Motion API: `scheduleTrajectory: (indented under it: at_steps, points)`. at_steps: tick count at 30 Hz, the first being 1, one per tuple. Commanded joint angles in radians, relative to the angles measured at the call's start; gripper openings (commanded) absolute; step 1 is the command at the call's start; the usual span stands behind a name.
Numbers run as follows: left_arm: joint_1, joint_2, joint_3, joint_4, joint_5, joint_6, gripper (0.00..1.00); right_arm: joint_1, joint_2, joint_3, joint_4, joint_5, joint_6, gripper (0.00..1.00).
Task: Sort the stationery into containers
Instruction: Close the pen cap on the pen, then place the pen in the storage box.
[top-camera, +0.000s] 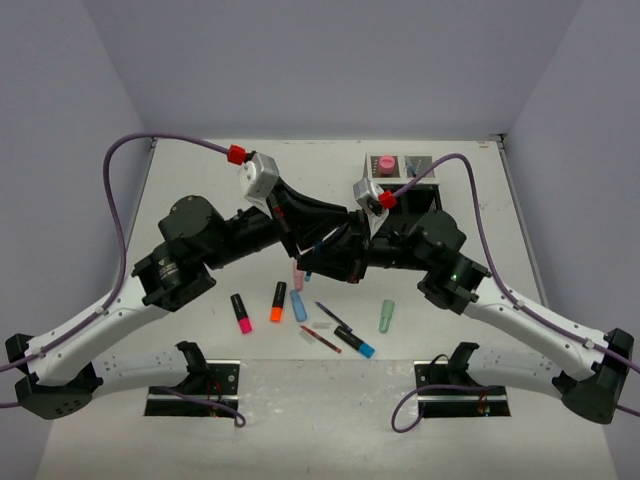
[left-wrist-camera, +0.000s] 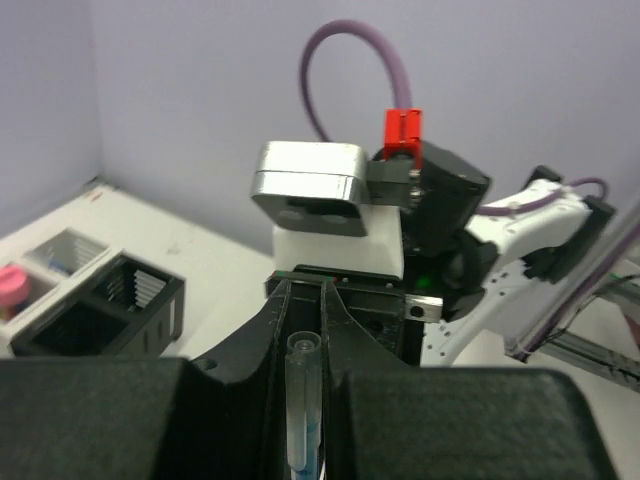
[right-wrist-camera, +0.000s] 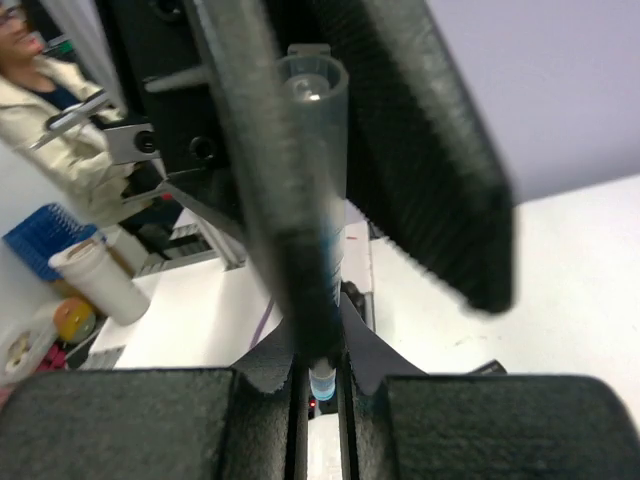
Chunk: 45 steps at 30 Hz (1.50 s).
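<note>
Pen (left-wrist-camera: 303, 395): thin, clear-barrelled, blue ink inside, open round end.

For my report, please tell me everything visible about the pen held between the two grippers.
The pen is a thin tube of clear plastic with blue ink inside and an open round end. It is held above the table by the shut left gripper on one part and the shut right gripper at its other end. Nothing else seems to touch it.
</note>
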Motion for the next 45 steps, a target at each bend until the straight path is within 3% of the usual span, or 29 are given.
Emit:
scheduleTrajectory:
  at_steps: [1,8,9,11,14,17,18,23,25,26,29,36,45]
  points:
    - [-0.018,-0.026,0.061,-0.248,-0.205,0.023,0.00,-0.014,-0.034,-0.060,0.054,0.318,0.050,0.00]
    - [-0.019,-0.064,0.025,-0.197,-0.179,0.048,0.00,-0.015,0.006,-0.028,0.054,0.239,0.039,0.00]
    - [-0.019,-0.066,0.031,-0.196,-0.212,0.047,0.06,-0.016,0.015,-0.028,0.045,0.232,0.032,0.00]
    - [-0.019,-0.072,0.059,-0.200,-0.284,0.043,0.42,-0.018,0.042,-0.041,0.031,0.233,0.007,0.00]
    - [-0.019,-0.066,0.154,-0.222,-0.392,0.064,0.77,-0.036,0.082,-0.082,0.037,0.275,0.003,0.00]
    - [-0.019,-0.061,0.234,-0.259,-0.519,0.077,0.98,-0.059,0.101,-0.122,0.060,0.312,-0.002,0.00]
    - [-0.018,-0.060,0.252,-0.264,-0.559,0.079,1.00,-0.063,0.103,-0.127,0.062,0.330,-0.002,0.00]
    - [-0.019,-0.133,0.217,-0.363,-0.843,0.048,1.00,-0.145,0.065,-0.118,-0.065,0.628,-0.102,0.00]
    - [-0.019,-0.222,0.131,-0.367,-0.818,0.057,1.00,-0.231,0.048,-0.131,-0.082,0.763,-0.142,0.00]
    - [-0.019,-0.250,0.096,-0.374,-0.801,0.057,1.00,-0.253,0.047,-0.136,-0.072,0.909,-0.186,0.00]
    - [-0.019,-0.324,-0.008,-0.405,-0.746,0.048,1.00,-0.361,0.088,-0.156,0.027,1.151,-0.293,0.00]
    - [-0.020,-0.395,-0.142,-0.542,-0.709,0.035,1.00,-0.613,0.278,-0.098,0.179,1.165,-0.308,0.00]
    - [-0.018,-0.470,-0.277,-0.575,-0.680,0.036,1.00,-0.706,0.566,0.106,0.231,1.051,-0.393,0.01]
